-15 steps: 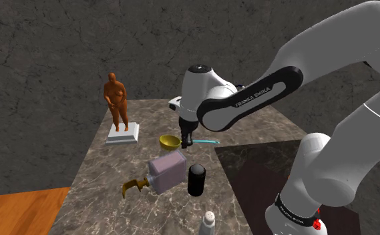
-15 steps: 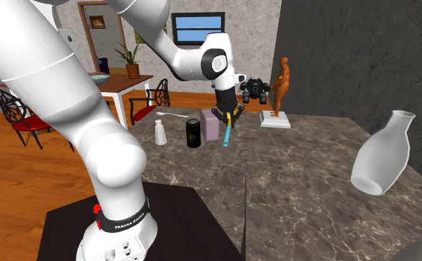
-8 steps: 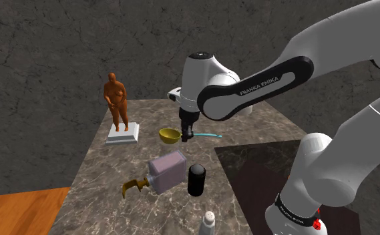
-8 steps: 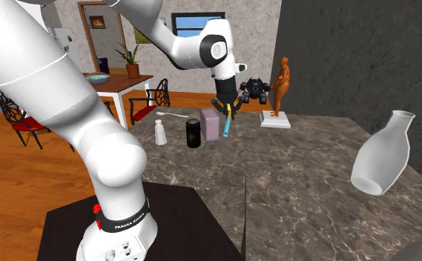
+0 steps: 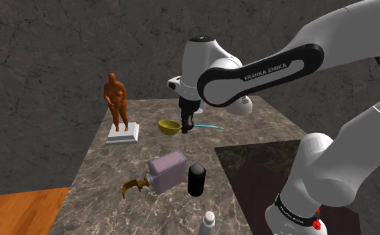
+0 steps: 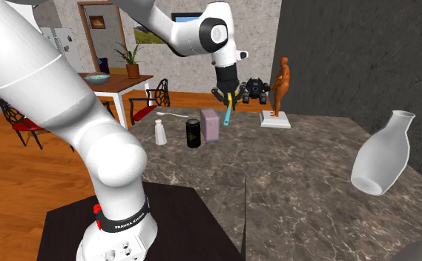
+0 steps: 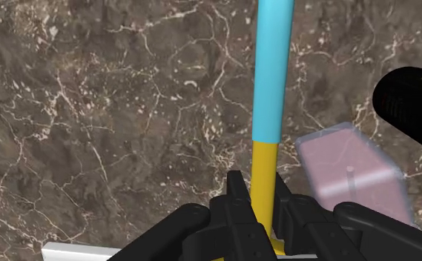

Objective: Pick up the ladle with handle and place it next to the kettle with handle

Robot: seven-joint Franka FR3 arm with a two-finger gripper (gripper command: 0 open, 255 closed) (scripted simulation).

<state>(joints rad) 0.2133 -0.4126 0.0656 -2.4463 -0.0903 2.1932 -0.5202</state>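
The ladle [image 5: 169,126] has a yellow bowl and a handle that goes from yellow to cyan [image 7: 268,74]. It hangs in the air above the marble table [image 5: 108,173], roughly level in the shoulder view. My gripper [image 5: 187,125] is shut on the ladle's yellow handle part near the bowl, with the fingers [image 7: 235,204] clasping it from both sides. The pump bottle is a mauve boxy vessel with a gold curved pump [image 5: 134,185]. This bottle stands on the table below the ladle and nearer the front edge. In the second exterior view the gripper [image 6: 228,100] holds the ladle [image 6: 227,117] above the pump bottle [image 6: 211,124].
An orange figure [image 5: 117,100] on a white base stands at the table's far left in the shoulder view. A black can [image 5: 196,179] stands beside the mauve pump bottle and a small white bottle [image 5: 208,222] near the front edge. A white vase [image 6: 383,156] stands apart from them.
The gripper has risen with the ladle, carrying it higher above the table and a little farther from the mauve pump bottle. Nothing else moved.
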